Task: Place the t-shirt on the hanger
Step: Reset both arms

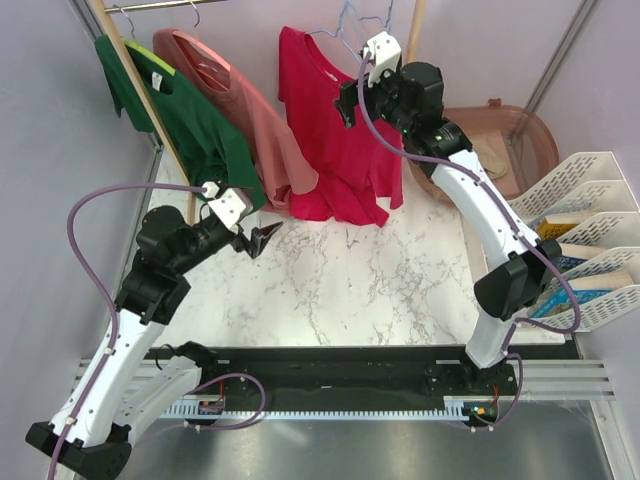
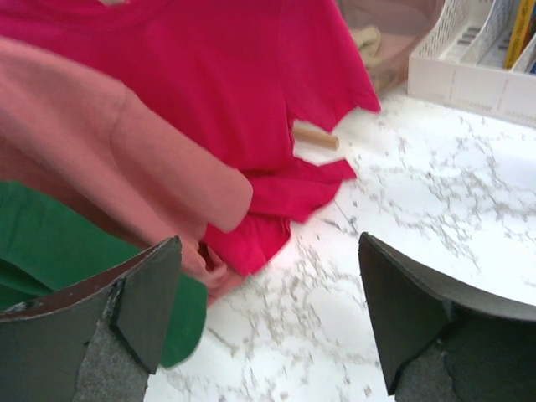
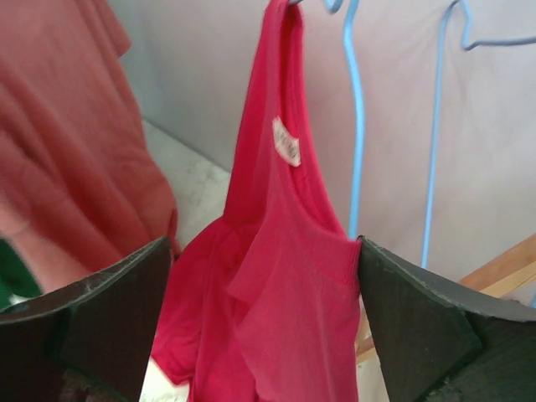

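Observation:
The crimson t-shirt (image 1: 335, 150) hangs at the back centre, its hem bunched on the marble table (image 1: 360, 280). The pale-blue wire hanger (image 1: 352, 22) is at its top. In the right wrist view the t-shirt (image 3: 285, 276) hangs between my fingers, and a hanger wire (image 3: 355, 126) runs down along its right edge. My right gripper (image 1: 348, 103) is raised at the shirt's collar, open (image 3: 261, 243), its right finger touching the fabric edge. My left gripper (image 1: 264, 238) is open and empty (image 2: 268, 243) high over the table, near the shirt's hem (image 2: 276, 201).
A salmon-pink shirt (image 1: 245, 110) and a dark green shirt (image 1: 190, 120) hang on the wooden rack (image 1: 130, 75) at the back left. A brown bin (image 1: 500, 140) and white file trays (image 1: 590, 230) stand at the right. A second blue wire (image 3: 434, 126) hangs beside the first.

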Available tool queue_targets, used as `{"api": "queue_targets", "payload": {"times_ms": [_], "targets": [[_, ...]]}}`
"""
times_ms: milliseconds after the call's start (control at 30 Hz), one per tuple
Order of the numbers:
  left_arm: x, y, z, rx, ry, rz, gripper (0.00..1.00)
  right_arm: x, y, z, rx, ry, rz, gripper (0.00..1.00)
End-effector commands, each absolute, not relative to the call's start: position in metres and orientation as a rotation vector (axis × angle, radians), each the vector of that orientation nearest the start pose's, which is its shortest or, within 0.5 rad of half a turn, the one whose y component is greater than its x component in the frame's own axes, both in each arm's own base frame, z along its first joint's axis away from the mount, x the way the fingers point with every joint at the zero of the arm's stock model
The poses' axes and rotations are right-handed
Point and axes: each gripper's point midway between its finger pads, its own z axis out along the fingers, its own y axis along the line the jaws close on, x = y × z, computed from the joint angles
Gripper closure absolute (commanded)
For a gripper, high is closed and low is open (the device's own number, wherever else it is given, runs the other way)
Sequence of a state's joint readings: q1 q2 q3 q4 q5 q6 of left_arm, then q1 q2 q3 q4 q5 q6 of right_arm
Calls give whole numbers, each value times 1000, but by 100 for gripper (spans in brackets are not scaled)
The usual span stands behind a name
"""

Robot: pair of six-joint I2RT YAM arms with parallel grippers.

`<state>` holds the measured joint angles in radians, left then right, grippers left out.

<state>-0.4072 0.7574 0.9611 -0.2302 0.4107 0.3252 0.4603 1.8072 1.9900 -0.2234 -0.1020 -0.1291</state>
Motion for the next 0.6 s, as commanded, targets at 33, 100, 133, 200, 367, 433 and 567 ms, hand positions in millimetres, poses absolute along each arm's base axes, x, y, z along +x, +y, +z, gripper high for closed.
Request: {"api": "queue_targets", "payload": {"times_ms": [33,100,133,200,367,433,567], "targets": [[242,-159,352,804,1524,-417,1,426,250,485,-633,1387,440,2],[241,-151,329,785,1664,-418,1,398,242,496,-666,1361,448,2],[240,-148,328,769,1699,-423,1,390,237,493,-687,1369,434,2],[239,-137,309,744,1820,-403,1,366,223,497,-694,1366,416,2],[232,-125,273,772,2030,-408,1,327,188,452,-719,1528,349,2],[234,-122,256,727,2151,-407,1,312,172,422,-718,1623,330,2],[239,-106,244,573,2295,-329,1,282,153,373,-714,1753,338,2]]}}
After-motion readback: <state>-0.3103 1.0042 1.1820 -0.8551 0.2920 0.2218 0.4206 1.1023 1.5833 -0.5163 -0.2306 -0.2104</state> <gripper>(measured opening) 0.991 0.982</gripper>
